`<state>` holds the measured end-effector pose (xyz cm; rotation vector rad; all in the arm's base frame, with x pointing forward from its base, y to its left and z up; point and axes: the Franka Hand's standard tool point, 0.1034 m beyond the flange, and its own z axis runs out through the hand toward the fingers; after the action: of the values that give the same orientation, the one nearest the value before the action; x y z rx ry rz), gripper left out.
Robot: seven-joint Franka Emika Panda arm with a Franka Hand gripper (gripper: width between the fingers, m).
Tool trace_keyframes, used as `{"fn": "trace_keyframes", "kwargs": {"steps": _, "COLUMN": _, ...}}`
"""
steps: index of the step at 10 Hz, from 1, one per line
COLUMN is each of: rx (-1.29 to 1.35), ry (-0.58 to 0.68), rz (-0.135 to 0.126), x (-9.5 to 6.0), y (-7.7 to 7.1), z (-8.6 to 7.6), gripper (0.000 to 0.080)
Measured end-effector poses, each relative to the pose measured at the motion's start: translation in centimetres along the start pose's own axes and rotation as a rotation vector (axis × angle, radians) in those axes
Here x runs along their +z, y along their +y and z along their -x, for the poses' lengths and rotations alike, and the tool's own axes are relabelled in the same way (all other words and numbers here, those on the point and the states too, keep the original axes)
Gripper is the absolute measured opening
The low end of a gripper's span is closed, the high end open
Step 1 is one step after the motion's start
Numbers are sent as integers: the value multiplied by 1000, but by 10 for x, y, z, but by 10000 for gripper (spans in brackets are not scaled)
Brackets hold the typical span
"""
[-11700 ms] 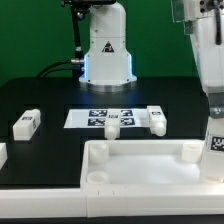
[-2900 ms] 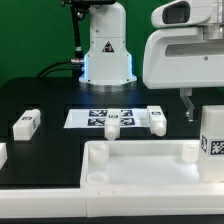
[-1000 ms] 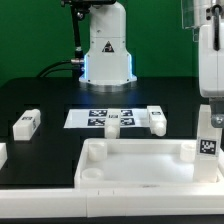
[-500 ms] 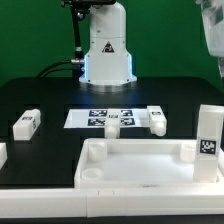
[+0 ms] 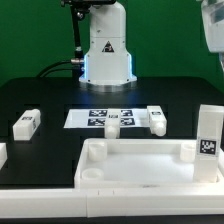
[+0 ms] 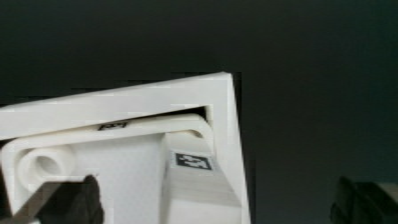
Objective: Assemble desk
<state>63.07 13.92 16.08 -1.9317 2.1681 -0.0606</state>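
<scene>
The white desk panel (image 5: 140, 165) lies at the front of the black table, rim up. One tagged white leg (image 5: 208, 131) stands upright on its corner at the exterior view's right. My gripper (image 6: 217, 205) is open and empty, high above that corner. Its dark fingertips (image 6: 64, 202) stand wide apart at the edges of the wrist view, which shows the panel corner (image 6: 210, 95) and a leg tag (image 6: 192, 160) below. In the exterior view only the white hand (image 5: 213, 28) shows at the top right. Two loose legs (image 5: 112, 125) (image 5: 157, 122) lie behind the panel, and another (image 5: 26, 123) lies at the left.
The marker board (image 5: 98, 117) lies flat behind the panel in mid-table. The big white robot base (image 5: 106, 45) stands at the back. A white piece (image 5: 2, 153) pokes in at the exterior view's left edge. A green wall is behind.
My gripper has let go of the leg on the panel's right corner and risen straight up, almost out of the exterior view. The leg stays upright.
</scene>
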Motion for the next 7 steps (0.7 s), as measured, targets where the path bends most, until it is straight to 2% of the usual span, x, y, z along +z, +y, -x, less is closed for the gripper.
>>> {"fn": "trace_keyframes", "kwargs": {"steps": 2, "rx": -191, "ry": -9, "rz": 26, "x": -7, "y": 30, "z": 9, "gripper": 649}}
{"fn": "trace_keyframes", "kwargs": {"steps": 6, "rx": -447, "ry": -7, "rz": 25, "x": -4, "y": 27, "z": 5, "gripper": 649}}
{"fn": "trace_keyframes", "kwargs": {"steps": 7, "rx": -555, "ry": -4, "rz": 29, "x": 0, "y": 38, "z": 2, "gripper": 649}}
